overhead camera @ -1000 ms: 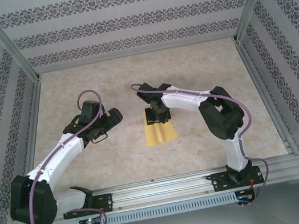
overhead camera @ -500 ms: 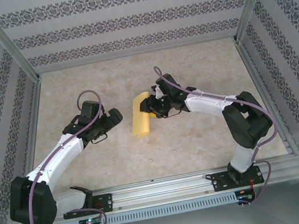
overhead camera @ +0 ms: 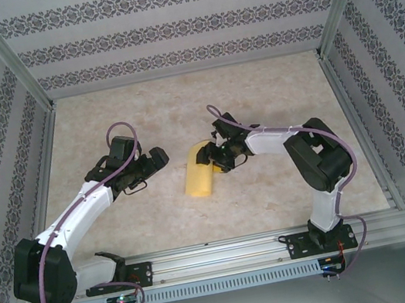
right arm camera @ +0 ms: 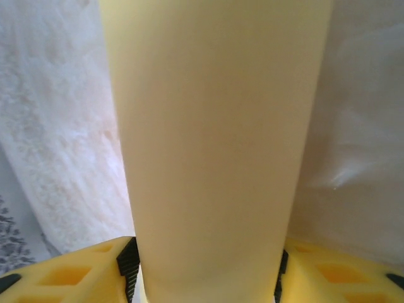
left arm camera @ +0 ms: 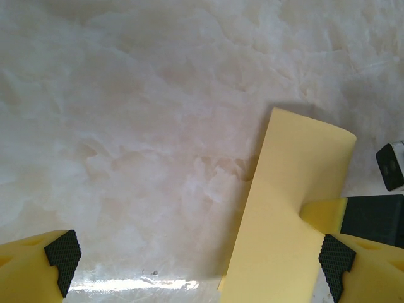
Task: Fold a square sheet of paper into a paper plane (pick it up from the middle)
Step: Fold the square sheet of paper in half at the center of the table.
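Yellow folded sheet point(overhead camera: 199, 177) pinched across its width in right claw point(overhead camera: 216, 158); left claw point(overhead camera: 150, 167) wide open.

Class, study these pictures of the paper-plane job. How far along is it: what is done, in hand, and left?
Done: the square sheet of paper is bent over into a narrow band, rounded, not pressed flat. In hand: that band sits between the fingers of the right gripper; whether they grip it is unclear. The left gripper is open beside the sheet. Left: no pointed plane shape yet, so most folds remain.
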Robot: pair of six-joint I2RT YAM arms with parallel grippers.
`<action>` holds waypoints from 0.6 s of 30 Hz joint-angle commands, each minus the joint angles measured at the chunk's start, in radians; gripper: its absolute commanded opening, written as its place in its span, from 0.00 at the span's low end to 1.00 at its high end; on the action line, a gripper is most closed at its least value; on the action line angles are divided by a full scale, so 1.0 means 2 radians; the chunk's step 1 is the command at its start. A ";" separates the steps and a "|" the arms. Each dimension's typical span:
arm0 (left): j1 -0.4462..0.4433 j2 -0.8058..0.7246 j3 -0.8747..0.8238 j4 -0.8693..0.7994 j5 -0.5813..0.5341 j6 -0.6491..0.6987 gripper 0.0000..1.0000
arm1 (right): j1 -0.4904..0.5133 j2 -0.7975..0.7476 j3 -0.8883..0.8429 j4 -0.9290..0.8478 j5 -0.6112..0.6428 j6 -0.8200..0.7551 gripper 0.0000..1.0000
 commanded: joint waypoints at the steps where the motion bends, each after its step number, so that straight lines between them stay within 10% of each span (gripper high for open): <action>1: 0.008 -0.007 -0.001 0.013 0.009 0.006 1.00 | -0.006 -0.022 0.020 -0.064 0.034 -0.047 0.64; 18: 0.001 0.027 0.006 0.062 0.083 0.024 1.00 | -0.005 -0.047 0.014 -0.149 0.129 -0.050 0.70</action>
